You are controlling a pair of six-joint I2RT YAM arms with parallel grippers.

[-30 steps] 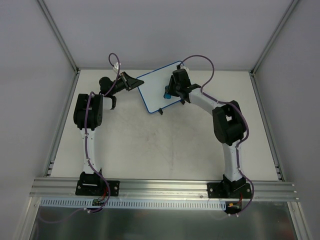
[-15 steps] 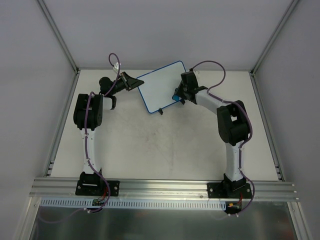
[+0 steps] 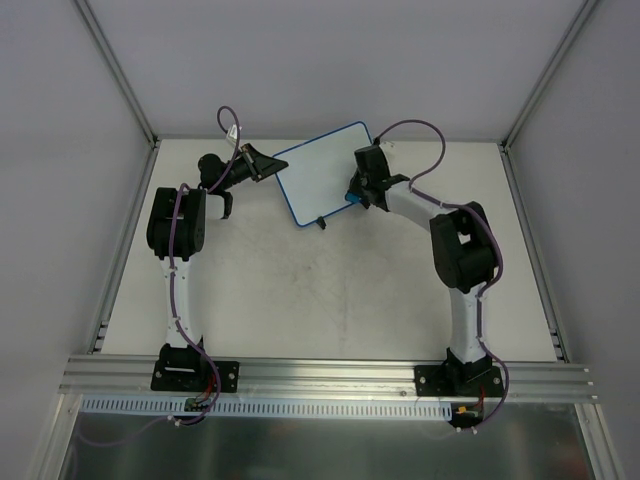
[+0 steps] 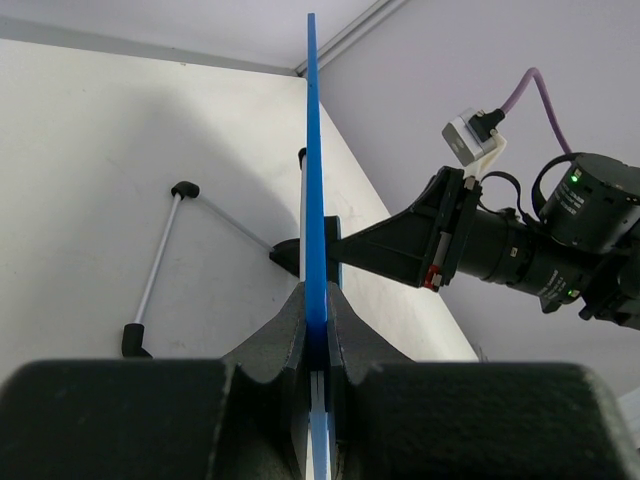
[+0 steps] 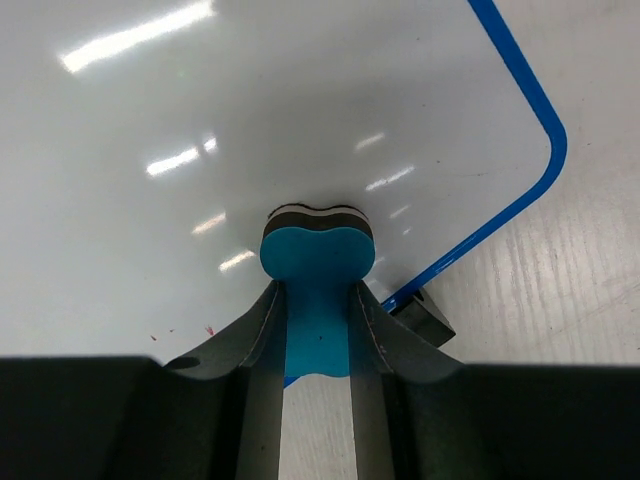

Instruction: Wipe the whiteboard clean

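My right gripper [image 5: 317, 292] pinches the blue eraser [image 5: 317, 252], its pad pressed against the whiteboard [image 5: 250, 120] at my twelve o'clock, with a rounded corner at two o'clock. My left gripper [image 4: 316, 305] clamps the whiteboard's blue rim, edge-on, at the table's [image 3: 330, 290] far end.

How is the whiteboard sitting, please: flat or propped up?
Propped up: the whiteboard has its wire stand spread behind, and the left gripper clamps its edge.
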